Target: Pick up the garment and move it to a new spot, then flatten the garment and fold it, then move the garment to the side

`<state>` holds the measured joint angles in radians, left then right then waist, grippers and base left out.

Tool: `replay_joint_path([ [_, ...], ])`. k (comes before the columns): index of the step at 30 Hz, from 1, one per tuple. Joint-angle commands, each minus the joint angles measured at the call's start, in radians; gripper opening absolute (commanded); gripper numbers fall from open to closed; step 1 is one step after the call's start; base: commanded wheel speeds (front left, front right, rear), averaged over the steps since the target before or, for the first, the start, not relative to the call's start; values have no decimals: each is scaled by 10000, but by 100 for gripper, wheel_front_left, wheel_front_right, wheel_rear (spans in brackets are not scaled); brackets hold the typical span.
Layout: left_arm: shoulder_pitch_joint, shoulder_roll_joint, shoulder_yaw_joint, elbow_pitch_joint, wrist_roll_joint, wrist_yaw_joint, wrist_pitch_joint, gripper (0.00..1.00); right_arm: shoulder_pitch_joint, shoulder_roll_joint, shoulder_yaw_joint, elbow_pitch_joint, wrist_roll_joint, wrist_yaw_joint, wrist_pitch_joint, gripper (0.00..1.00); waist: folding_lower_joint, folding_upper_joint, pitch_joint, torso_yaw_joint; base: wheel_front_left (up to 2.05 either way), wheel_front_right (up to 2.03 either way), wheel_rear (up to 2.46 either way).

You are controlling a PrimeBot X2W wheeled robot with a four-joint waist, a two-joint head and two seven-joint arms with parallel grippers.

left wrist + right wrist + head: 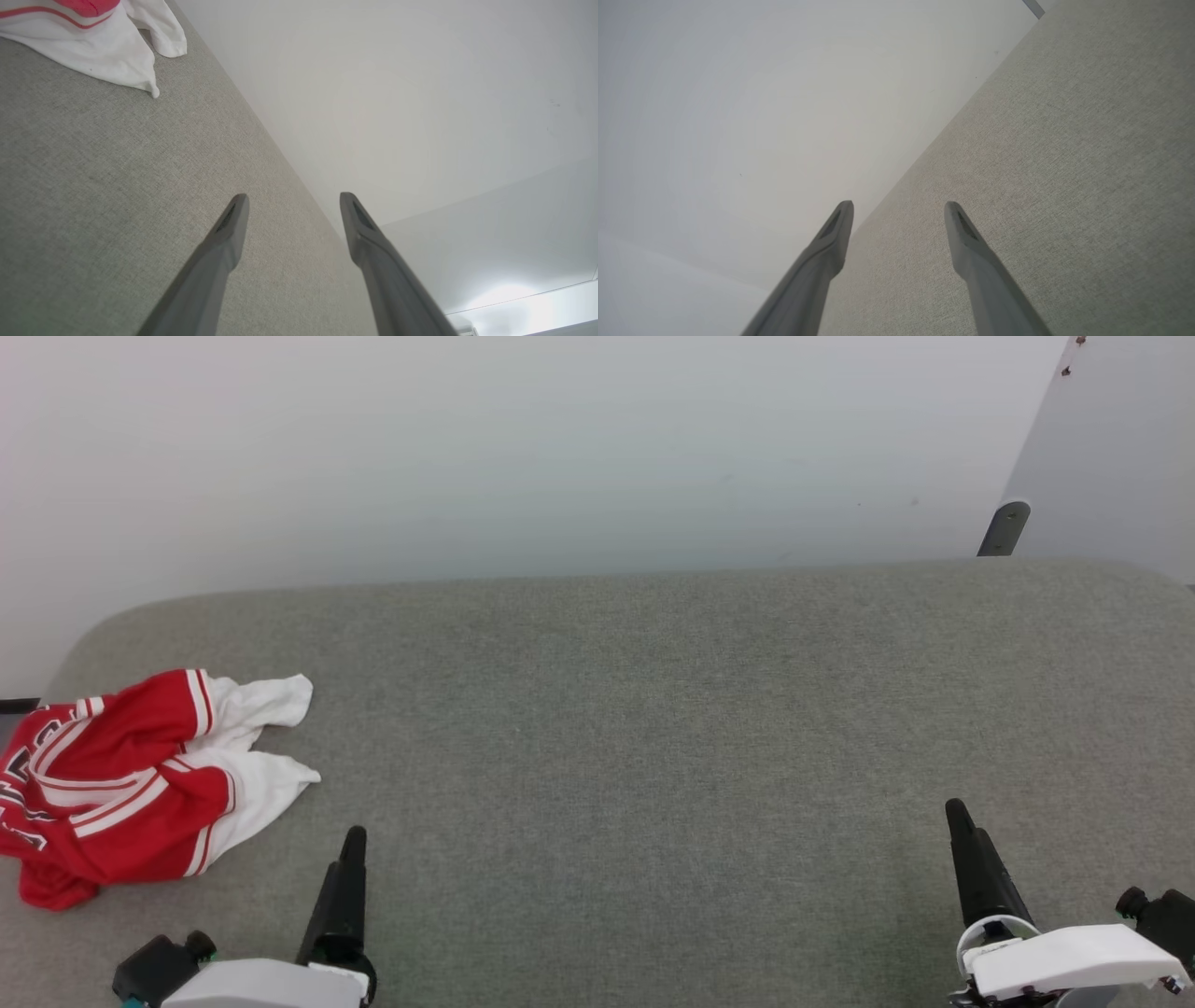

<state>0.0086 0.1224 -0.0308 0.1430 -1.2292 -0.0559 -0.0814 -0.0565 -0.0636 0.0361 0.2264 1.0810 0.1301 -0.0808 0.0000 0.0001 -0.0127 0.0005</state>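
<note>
Crumpled red-and-white garment [140,784] lies on the grey bench [653,709], near the released left claw [292,200], to its left. The right claw [899,207], also released, is well apart.

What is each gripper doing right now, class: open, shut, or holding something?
Left gripper: open, empty; red jersey lies apart.
Right gripper: open, empty.

Crumpled red garment [121,784] with white sleeves and striped trim, lying at the grey surface's left edge
</note>
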Motion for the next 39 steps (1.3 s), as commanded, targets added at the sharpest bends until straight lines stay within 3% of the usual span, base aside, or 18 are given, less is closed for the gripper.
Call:
replay_joint_path([
  [1, -2, 94, -7, -185, 554, 67, -118, 100, -127, -35, -17, -79, -739, 4, -126, 100, 0, -1, -23, 5, 0, 0, 0],
  [7, 103, 152, 25, -282, 1882, 142, -299, 100, -27, 44, -105, -103, -2307, 5, -224, 100, 0, -1, -93, 25, 0, 0, 0],
  [17, 227, 216, -10, -415, 3813, 151, -553, 100, 169, 126, -202, -306, -3980, 6, -250, 100, 0, -1, -170, 56, 0, 0, 0],
  [39, 491, 118, 162, -590, 6527, -156, -1111, 100, 376, 137, -8, -649, -6105, 8, -615, 100, 0, -1, -321, 32, 0, 0, 0],
])
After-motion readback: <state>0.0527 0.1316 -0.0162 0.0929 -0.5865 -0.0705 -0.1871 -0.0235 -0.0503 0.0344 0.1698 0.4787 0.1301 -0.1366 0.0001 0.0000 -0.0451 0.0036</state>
